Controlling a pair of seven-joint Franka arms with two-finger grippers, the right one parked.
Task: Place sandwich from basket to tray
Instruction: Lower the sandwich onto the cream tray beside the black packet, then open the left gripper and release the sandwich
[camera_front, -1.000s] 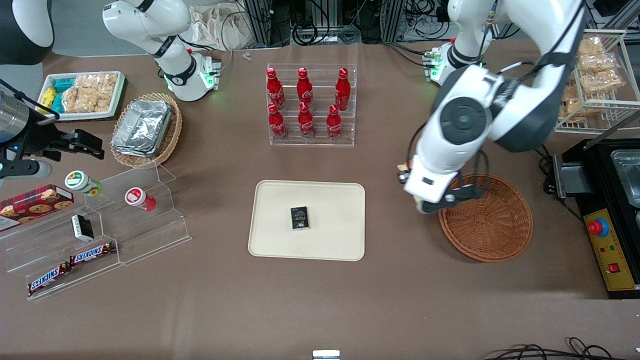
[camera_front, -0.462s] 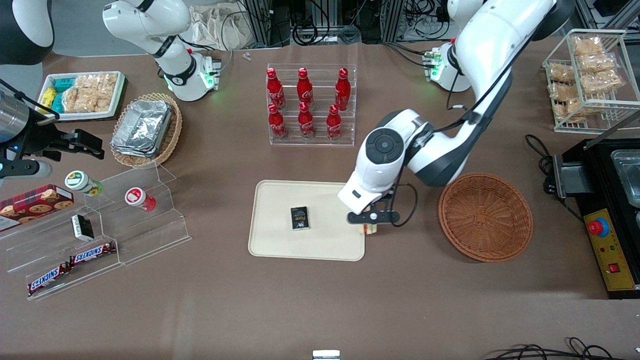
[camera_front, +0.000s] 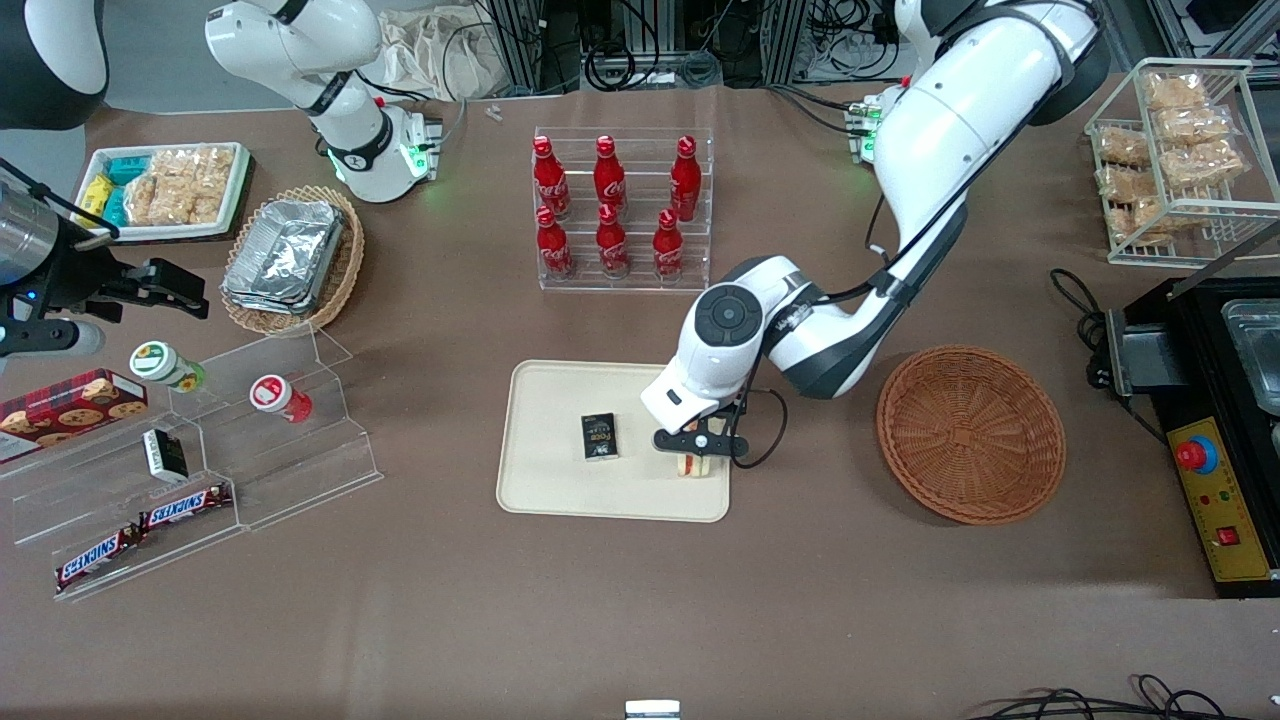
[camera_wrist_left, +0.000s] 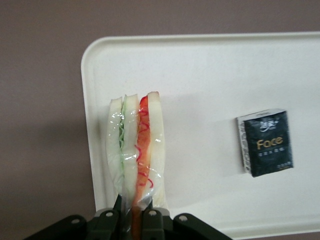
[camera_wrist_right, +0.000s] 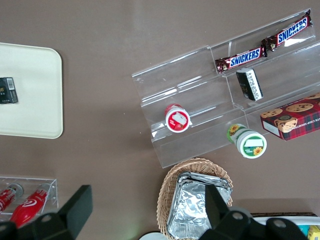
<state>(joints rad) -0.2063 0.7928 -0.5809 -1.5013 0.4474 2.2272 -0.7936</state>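
Note:
My left gripper (camera_front: 698, 452) is shut on the sandwich (camera_front: 699, 465), a wrapped wedge of white bread with orange-pink and green layers, clear in the left wrist view (camera_wrist_left: 136, 150). It holds the sandwich over the cream-beige tray (camera_front: 560, 400), near the tray's edge toward the working arm's end. The tray also shows in the left wrist view (camera_wrist_left: 210, 75). A small black box (camera_front: 599, 436) lies on the tray beside the sandwich, also seen in the left wrist view (camera_wrist_left: 265, 142). The reddish-brown wicker basket (camera_front: 970, 433) stands empty toward the working arm's end.
A clear rack of red bottles (camera_front: 620, 210) stands farther from the camera than the tray. A tan basket with foil containers (camera_front: 290, 255), a clear tiered stand (camera_front: 200, 470) with snacks and a white tray of packets (camera_front: 165, 190) lie toward the parked arm's end.
My gripper has carried the sandwich from above the basket's rim across to the tray, and it now hangs over the tray near its edge. The basket is left empty.

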